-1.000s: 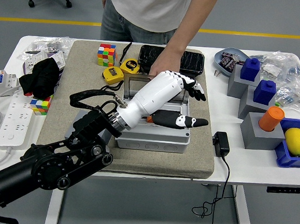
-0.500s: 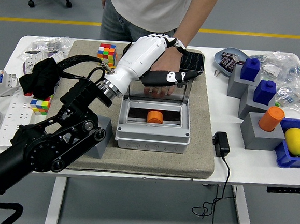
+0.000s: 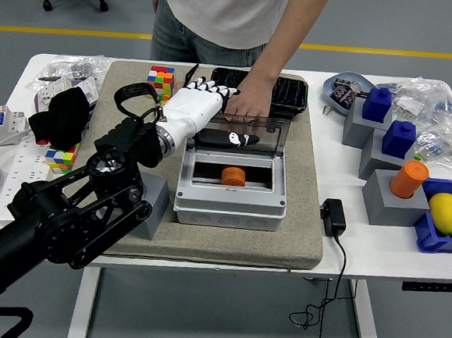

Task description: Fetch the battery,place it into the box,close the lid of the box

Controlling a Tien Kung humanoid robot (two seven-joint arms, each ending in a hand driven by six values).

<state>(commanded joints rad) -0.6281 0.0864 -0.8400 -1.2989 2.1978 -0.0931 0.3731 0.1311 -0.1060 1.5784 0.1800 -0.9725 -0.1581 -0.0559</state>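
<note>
Look at the orange cylindrical battery (image 3: 233, 176): it lies inside the open grey plastic box (image 3: 231, 191) at the centre of the tan mat (image 3: 292, 221), at about 5 o'clock from your white left hand (image 3: 201, 112) and well clear of its fingers. Those fingers are loosely spread and hold nothing; the black thumb rests against the box's clear hinged lid (image 3: 248, 135), which stands raised at the box's 12 o'clock edge. A person's hand (image 3: 251, 104) is behind that lid. Compared with half a second ago, your hand has pulled back toward 9 o'clock and sits lower, beside the lid's left end.
</note>
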